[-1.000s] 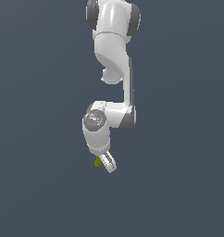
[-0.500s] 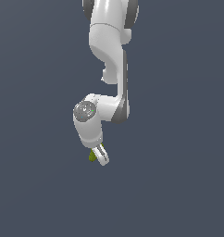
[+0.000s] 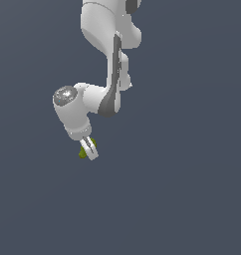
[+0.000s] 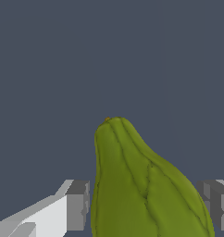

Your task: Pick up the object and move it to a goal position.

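Observation:
The object [image 3: 83, 152] is a small olive-green pear-shaped thing, held at the tip of the white arm in the exterior view. My gripper [image 3: 88, 150] is shut on it, and most of it hides behind the white fingers [image 3: 91, 151]. In the wrist view the object [image 4: 141, 185] fills the space between the two grey fingertips [image 4: 77, 203], its tapered end pointing away from the camera. My gripper [image 4: 146, 206] has a finger close against each flank of the object.
A plain dark grey background surrounds the arm [image 3: 105, 35] in both views. No other objects, containers or edges show.
The arm has swung toward the exterior view's left, carrying the object with it. The grip on the object is unchanged.

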Action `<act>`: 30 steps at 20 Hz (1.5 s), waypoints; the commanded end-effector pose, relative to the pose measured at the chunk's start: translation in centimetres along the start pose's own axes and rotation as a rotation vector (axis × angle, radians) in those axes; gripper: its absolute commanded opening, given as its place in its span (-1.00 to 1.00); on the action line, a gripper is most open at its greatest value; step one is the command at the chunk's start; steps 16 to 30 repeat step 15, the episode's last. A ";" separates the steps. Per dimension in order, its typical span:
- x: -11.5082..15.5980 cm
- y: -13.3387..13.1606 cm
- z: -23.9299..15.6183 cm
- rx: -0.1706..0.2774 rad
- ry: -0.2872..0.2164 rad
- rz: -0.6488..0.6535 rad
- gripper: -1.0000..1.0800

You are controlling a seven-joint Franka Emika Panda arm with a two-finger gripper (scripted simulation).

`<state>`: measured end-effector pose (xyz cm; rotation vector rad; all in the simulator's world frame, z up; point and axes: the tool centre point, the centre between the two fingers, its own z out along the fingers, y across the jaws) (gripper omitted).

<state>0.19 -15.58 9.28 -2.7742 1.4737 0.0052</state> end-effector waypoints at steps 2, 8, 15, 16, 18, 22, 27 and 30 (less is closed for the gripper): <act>1.2 3.3 -1.5 0.002 0.001 0.000 -1.00; 2.8 7.8 -3.5 0.002 0.001 0.000 -1.00; 3.7 9.7 -4.4 0.002 0.002 0.000 -1.00; 3.7 9.7 -4.4 0.002 0.002 0.000 -1.00; 3.7 9.7 -4.4 0.002 0.002 0.000 -1.00; 3.7 9.7 -4.4 0.002 0.002 0.000 -1.00; 3.7 9.7 -4.4 0.002 0.002 0.000 -1.00; 3.7 9.7 -4.4 0.002 0.002 0.000 -1.00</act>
